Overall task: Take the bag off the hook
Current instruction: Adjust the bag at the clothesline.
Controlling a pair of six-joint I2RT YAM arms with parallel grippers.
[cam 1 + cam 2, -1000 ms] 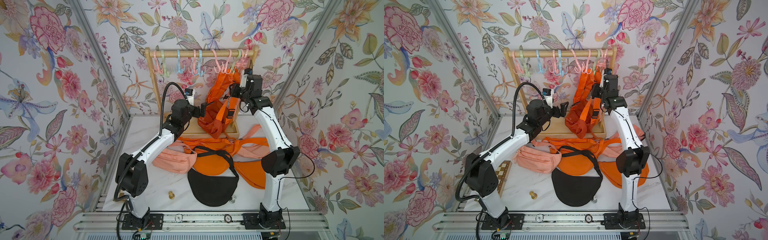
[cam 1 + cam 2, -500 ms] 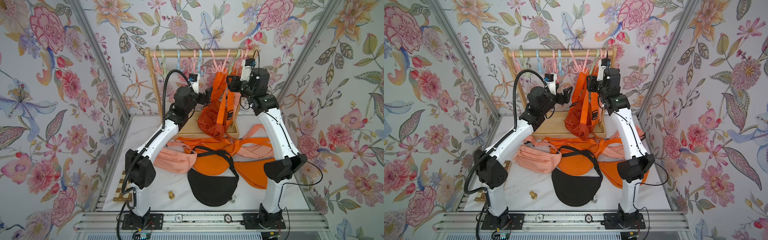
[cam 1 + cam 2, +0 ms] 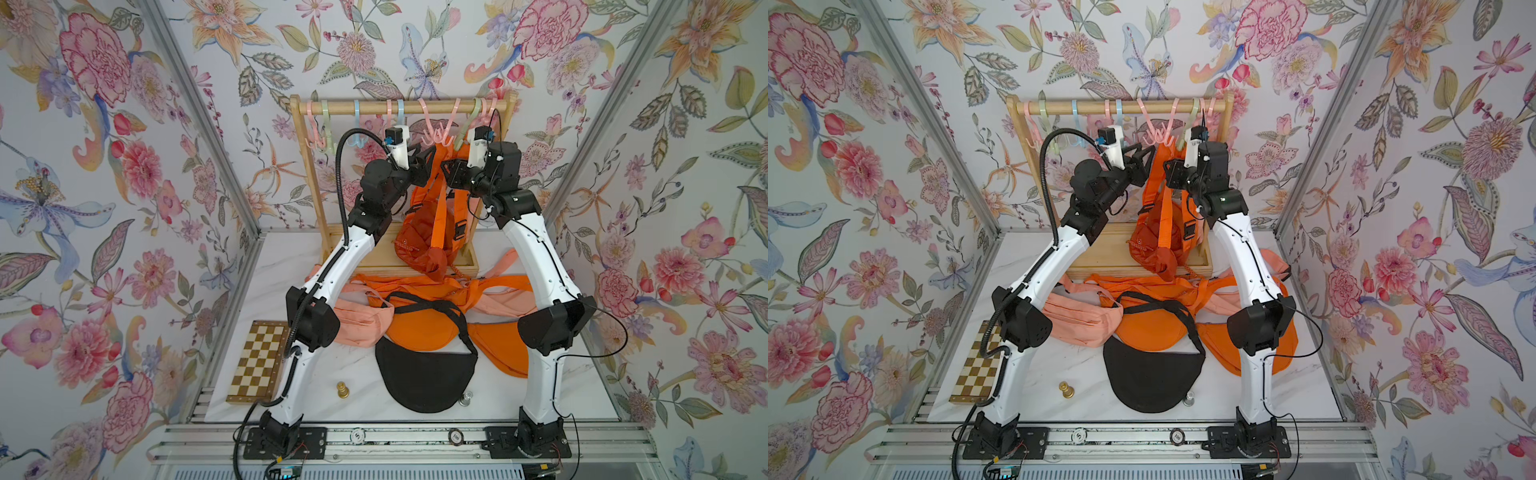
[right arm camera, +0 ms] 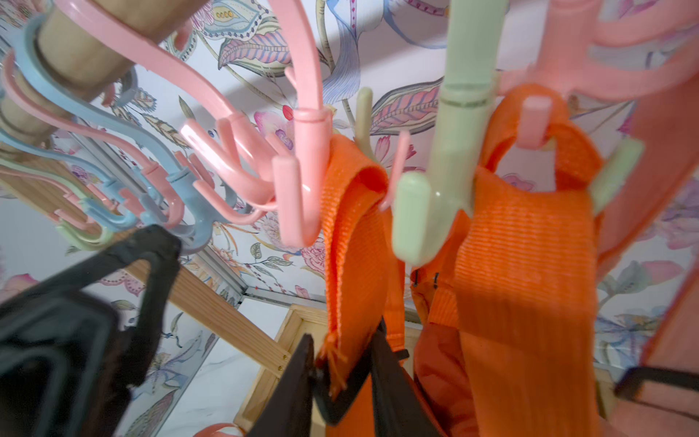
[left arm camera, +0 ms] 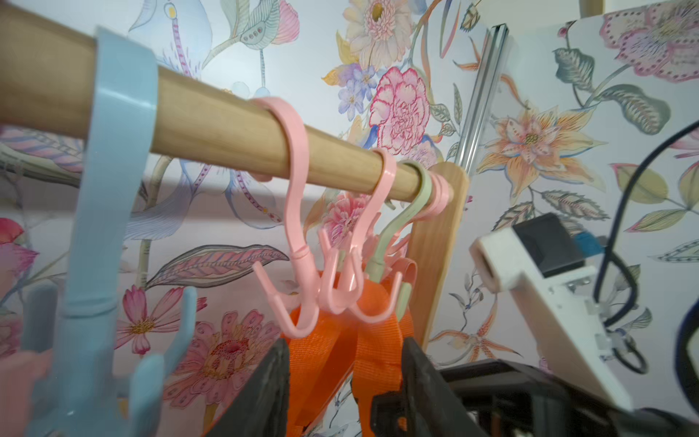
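Both top views: orange bag [image 3: 419,245] is hanging near the right end of the wooden rail [image 3: 374,109]. Left gripper [image 3: 424,163] and right gripper [image 3: 451,170] are sitting by its strap [image 3: 436,216] just below the hooks.

Left wrist: left gripper is closing in on the doubled strap right under the pink hook [image 5: 297,227].

Right wrist: right gripper is pinching one strap run. The loop is riding a pink prong [image 4: 533,121], with the green hook [image 4: 454,151] crowding it.

Judgement: arms should be lifting together to slacken, then sliding the loop off the prong tip. Pulling down is risking a jam.
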